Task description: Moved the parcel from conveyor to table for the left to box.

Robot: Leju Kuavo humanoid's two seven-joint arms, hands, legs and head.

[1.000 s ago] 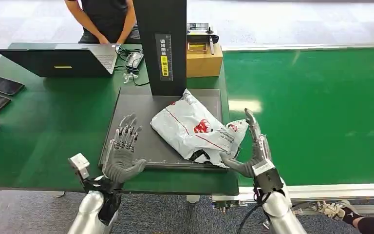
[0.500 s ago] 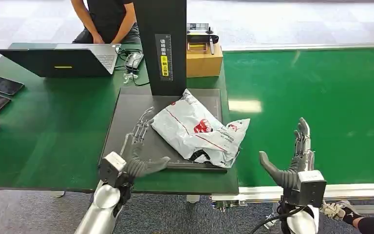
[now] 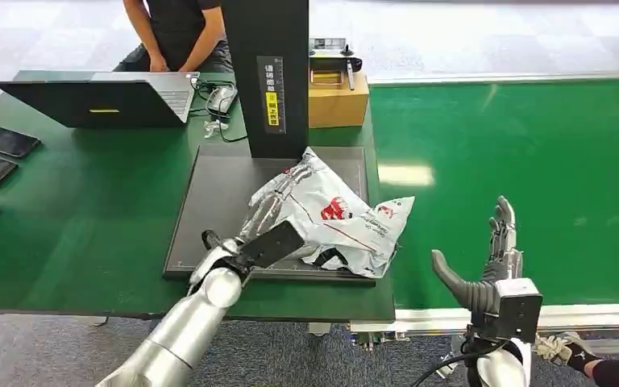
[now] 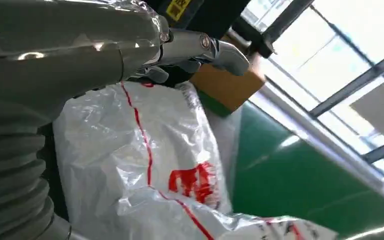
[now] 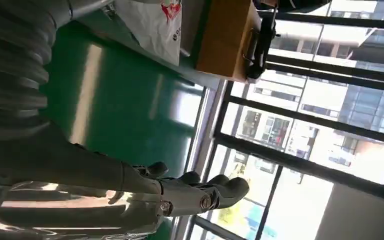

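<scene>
Parcel point(image 3: 332, 214): white poly mailer, red stripe and red logo, print unreadable; lies on black scale platform point(image 3: 209, 201), table side. Left hand point(image 3: 278, 197): fingers extended, flat over parcel's 9 o'clock edge, grasping nothing. Right hand point(image 3: 488, 262): fingers spread, empty, above green conveyor point(image 3: 532, 161), 4 o'clock of parcel.

Left arm reaching forward from below, silver forearm angled up toward the parcel point(image 3: 330, 211), left hand point(image 3: 278, 200) laid flat on the parcel's near-left side, fingers point(image 3: 294, 177) stretched out across its top toward the far edge, thumb lying along the near edge; holding nothing. Right arm raised well to the right of the parcel, apart from it, wrist upright, right hand point(image 3: 492, 258) with fingers straight and pointing up, thumb spread out toward the parcel, palm facing the parcel, nothing in it.
</scene>
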